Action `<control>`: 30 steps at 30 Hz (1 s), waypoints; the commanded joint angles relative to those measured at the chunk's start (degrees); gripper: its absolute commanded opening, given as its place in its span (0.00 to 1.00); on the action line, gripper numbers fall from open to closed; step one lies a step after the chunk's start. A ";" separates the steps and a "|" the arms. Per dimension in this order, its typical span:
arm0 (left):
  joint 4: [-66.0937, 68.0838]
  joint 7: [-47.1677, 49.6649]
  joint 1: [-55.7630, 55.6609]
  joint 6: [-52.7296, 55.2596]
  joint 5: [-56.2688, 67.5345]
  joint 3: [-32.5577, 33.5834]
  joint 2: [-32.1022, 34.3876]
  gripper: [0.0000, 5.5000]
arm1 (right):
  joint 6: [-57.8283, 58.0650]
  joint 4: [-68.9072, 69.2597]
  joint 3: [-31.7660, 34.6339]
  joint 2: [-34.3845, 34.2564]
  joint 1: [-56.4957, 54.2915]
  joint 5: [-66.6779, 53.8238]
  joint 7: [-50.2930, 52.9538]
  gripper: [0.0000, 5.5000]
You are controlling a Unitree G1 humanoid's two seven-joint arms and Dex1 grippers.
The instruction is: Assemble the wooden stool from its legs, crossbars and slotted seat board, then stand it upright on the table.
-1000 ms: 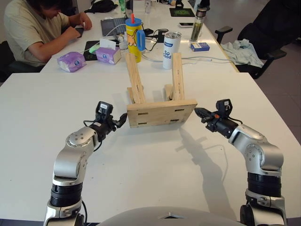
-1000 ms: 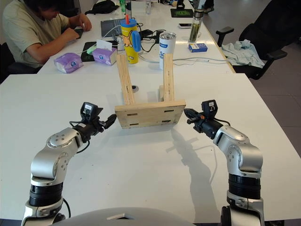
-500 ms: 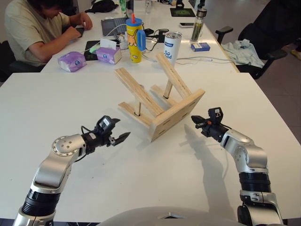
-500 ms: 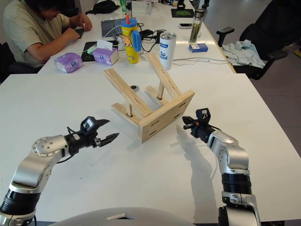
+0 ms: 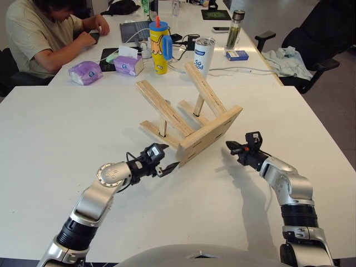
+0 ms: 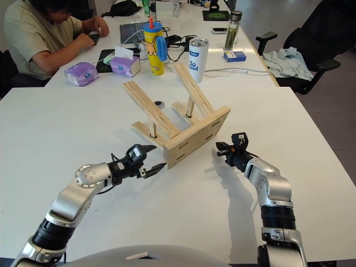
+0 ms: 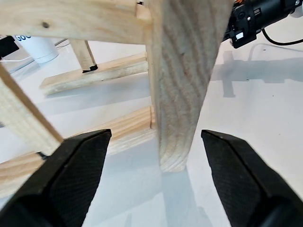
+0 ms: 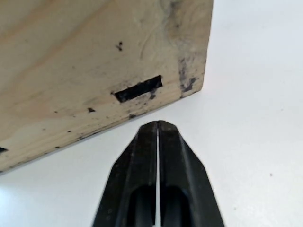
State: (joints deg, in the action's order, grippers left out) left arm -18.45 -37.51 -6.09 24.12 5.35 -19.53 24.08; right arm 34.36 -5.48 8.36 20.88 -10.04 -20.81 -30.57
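While tipped on side, pale-grained wooden stool (image 5: 210, 135) shows rect. slots (image 8: 138, 89).

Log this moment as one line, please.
stool: assembled, tilted, not upright | left tool: open, at seat board corner | right tool: shut, near board, not touching

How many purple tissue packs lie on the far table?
2. One tissue pack lies farthest left; the second tissue pack sits between it and the yellow bottle. Clutter could hide more.
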 commanded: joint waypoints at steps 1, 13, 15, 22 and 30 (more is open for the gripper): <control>1.19 0.88 -2.95 0.24 -1.70 -2.35 -2.23 0.65 | -0.98 -1.20 0.06 -0.51 -0.40 0.00 0.27 0.00; 3.50 2.19 -6.00 5.05 2.37 1.58 -5.17 0.38 | -2.77 -1.76 -0.70 -1.19 -0.05 0.97 1.39 0.00; 3.34 2.36 -6.74 6.58 3.66 2.34 -6.26 0.32 | -3.20 -1.93 -1.06 -1.46 -0.05 1.31 1.66 0.00; -0.92 9.83 -14.10 23.55 30.69 21.90 -20.37 0.25 | -3.29 -3.01 -1.24 -3.05 0.81 1.42 2.43 0.00; 4.22 48.37 -35.98 14.60 77.00 44.98 -27.75 0.24 | -2.40 -2.17 -1.90 -4.81 2.70 1.29 3.07 0.00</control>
State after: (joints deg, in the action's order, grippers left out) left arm -15.81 -12.17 -24.63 49.18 51.27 10.20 2.49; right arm 31.19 -7.61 7.40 17.88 -9.48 -19.51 -28.77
